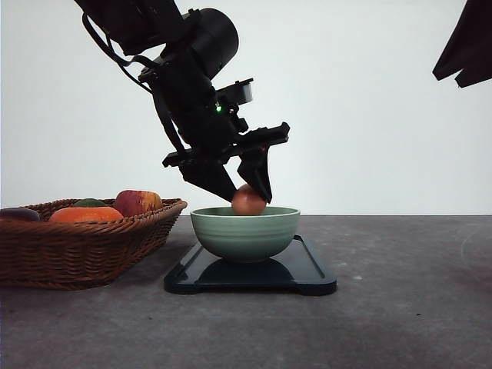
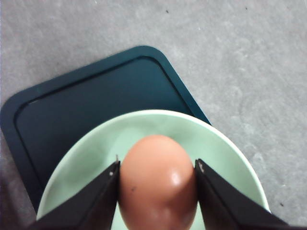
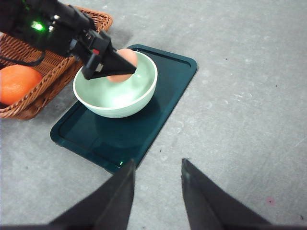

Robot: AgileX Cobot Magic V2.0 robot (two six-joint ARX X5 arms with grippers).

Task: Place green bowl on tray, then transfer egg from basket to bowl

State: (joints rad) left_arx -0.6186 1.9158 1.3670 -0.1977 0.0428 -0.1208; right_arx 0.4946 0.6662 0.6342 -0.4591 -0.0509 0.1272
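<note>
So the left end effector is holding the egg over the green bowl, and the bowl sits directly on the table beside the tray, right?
Not quite. The left end effector does hold the egg over the green bowl, but the bowl sits on the tray, as the right wrist view shows.

The left claw (image 2: 157,184) grips the egg (image 2: 157,184) (brown, glossy) above the green bowl (image 2: 225,153) on the tray (image 2: 86,105).

No legible text, seemingly, anywhere.
</note>
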